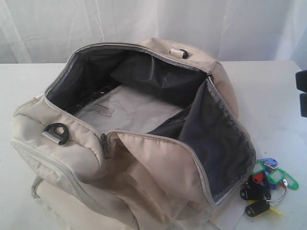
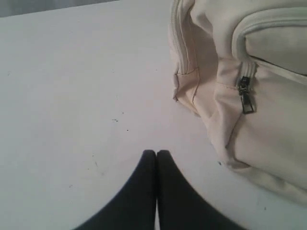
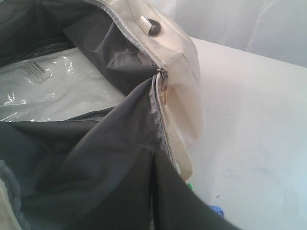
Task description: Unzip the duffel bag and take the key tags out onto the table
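The cream duffel bag (image 1: 158,172) lies unzipped on the white table (image 1: 268,100), its dark grey lining showing. The key tags (image 1: 268,184), green, blue, red and black on a metal ring, rest on the table by the bag's right end. In the left wrist view my left gripper (image 2: 156,153) is almost shut, over bare table (image 2: 72,96) beside the bag's side pocket (image 2: 259,72). In the right wrist view my right gripper (image 3: 154,153) is shut and empty, above the lining at the bag's end (image 3: 180,72). A blue tag (image 3: 217,210) peeks out past its fingers.
A clear plastic-wrapped sheet (image 1: 129,112) lies flat in the bag's bottom. A black D-ring (image 1: 56,130) sits on the bag's left end, and a grey zipper pull (image 2: 246,96) hangs on the side pocket. A dark piece of machinery (image 1: 302,91) shows at the right edge.
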